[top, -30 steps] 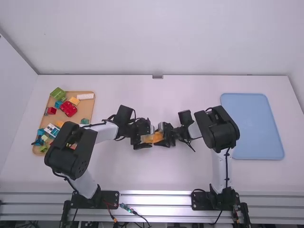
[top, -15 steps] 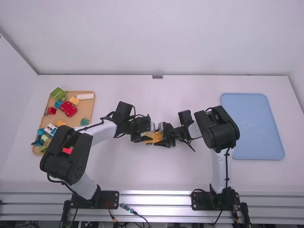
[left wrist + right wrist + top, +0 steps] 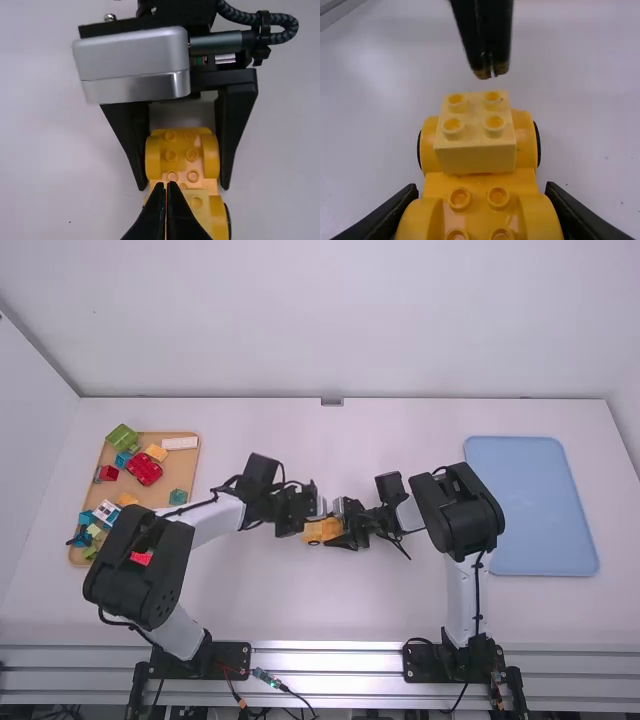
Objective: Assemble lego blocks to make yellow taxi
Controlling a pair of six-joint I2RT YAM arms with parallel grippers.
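**Pale yellow block sits on the yellow taxi base; left end effector closed above**

The pale yellow block [image 3: 477, 155] sits on one end of the yellow wheeled base [image 3: 480, 185], between its rounded wheel covers, four studs facing up. The base is near the middle of the white table [image 3: 350, 615], between the two arms. The step in hand appears to be fixing this block to the base; whether it is fully pressed down, I cannot tell.

The next move probably calls for a straight push on the block's studs while the base is kept steady, or, if it is already firm, for fetching another piece from the tan tray [image 3: 183, 472] of loose blocks on the left. An off-centre push could tip the block.

The left end effector [image 3: 167, 186] is clenched on nothing, its tips together; in the right wrist view they are near the block, apart from it. The right end effector [image 3: 183, 187] is grasping the base, parted only to the base's width, one finger against each side.
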